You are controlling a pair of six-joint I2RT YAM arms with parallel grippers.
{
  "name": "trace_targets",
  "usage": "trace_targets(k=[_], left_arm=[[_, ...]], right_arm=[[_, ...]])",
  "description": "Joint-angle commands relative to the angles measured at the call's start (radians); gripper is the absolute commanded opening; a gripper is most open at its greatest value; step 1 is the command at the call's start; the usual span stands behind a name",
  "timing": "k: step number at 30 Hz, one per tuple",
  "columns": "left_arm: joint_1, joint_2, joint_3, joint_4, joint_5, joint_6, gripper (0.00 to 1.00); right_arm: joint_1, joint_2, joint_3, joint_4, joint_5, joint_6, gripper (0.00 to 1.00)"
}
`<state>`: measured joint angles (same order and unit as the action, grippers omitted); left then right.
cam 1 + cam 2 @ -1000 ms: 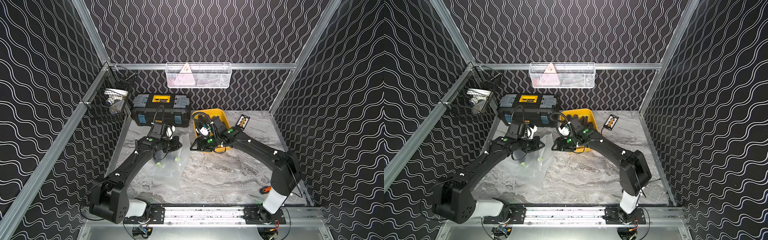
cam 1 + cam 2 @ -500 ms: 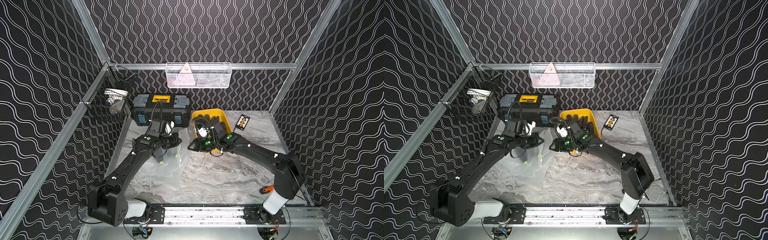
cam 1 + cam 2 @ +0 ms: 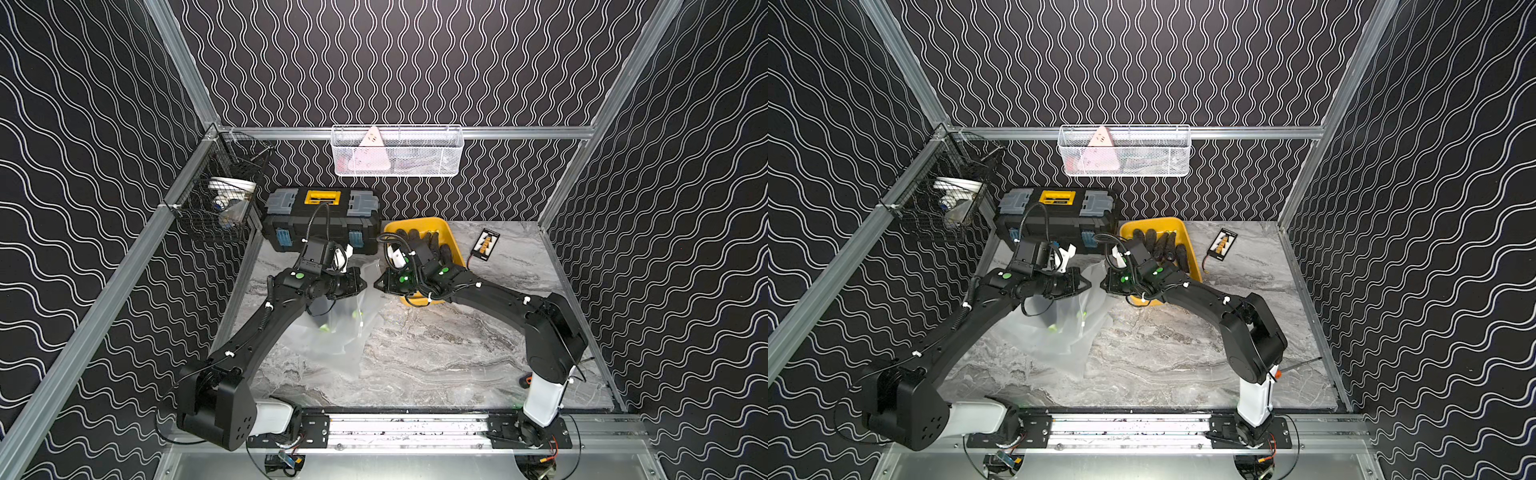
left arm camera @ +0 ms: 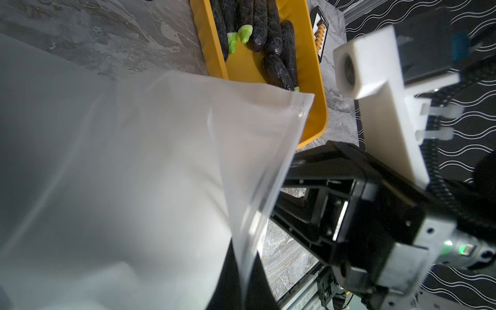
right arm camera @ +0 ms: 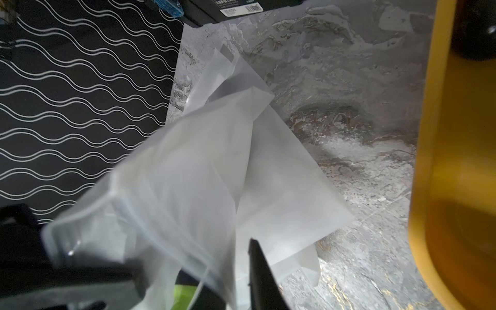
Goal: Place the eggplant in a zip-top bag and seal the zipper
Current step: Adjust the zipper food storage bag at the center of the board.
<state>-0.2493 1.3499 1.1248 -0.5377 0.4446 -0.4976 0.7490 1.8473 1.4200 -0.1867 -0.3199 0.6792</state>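
Note:
A translucent zip-top bag (image 3: 332, 336) (image 3: 1059, 336) hangs lifted at the left of the table, its lower part resting on the marble. A dark eggplant with a green stem (image 3: 324, 328) (image 3: 1053, 327) shows through the film. My left gripper (image 3: 362, 285) (image 4: 243, 281) is shut on the bag's zipper edge (image 4: 271, 171). My right gripper (image 3: 377, 285) (image 5: 237, 292) faces it closely and is shut on the same top edge, with bag film (image 5: 188, 174) between its fingers (image 5: 259, 276). More eggplants (image 3: 432, 243) (image 4: 268, 35) lie in the yellow tray (image 3: 451, 232) (image 4: 314, 88).
A black toolbox (image 3: 322, 220) stands behind the bag. A black wire basket (image 3: 216, 208) hangs on the left rail, a white mesh basket (image 3: 397, 151) on the back wall. A small circuit board (image 3: 485, 245) and an orange-handled tool (image 3: 528, 379) lie at the right.
My right gripper has moved left from the tray to the bag's top edge and closed on it. The left gripper has kept its hold and shifted slightly back.

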Motion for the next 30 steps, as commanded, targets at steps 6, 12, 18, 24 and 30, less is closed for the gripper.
trace_targets(k=[6,12,18,24,30], left_arm=[[-0.004,0.003,0.056,-0.036,-0.022,0.043,0.35],[0.000,-0.036,0.170,-0.119,-0.064,0.072,0.57],[0.019,-0.071,0.281,-0.197,-0.133,0.110,0.60],[0.023,-0.078,0.304,-0.201,-0.152,0.126,0.61],[0.023,-0.087,0.314,-0.182,-0.122,0.143,0.61]], right_arm=[[-0.008,-0.105,-0.098,0.154,0.001,0.255,0.00],[-0.008,-0.203,-0.125,0.239,-0.006,0.362,0.00],[-0.006,-0.353,-0.149,0.290,0.024,0.382,0.00],[0.023,-0.536,-0.167,0.237,0.091,0.348,0.00],[0.045,-0.682,-0.173,0.098,0.294,0.302,0.00]])
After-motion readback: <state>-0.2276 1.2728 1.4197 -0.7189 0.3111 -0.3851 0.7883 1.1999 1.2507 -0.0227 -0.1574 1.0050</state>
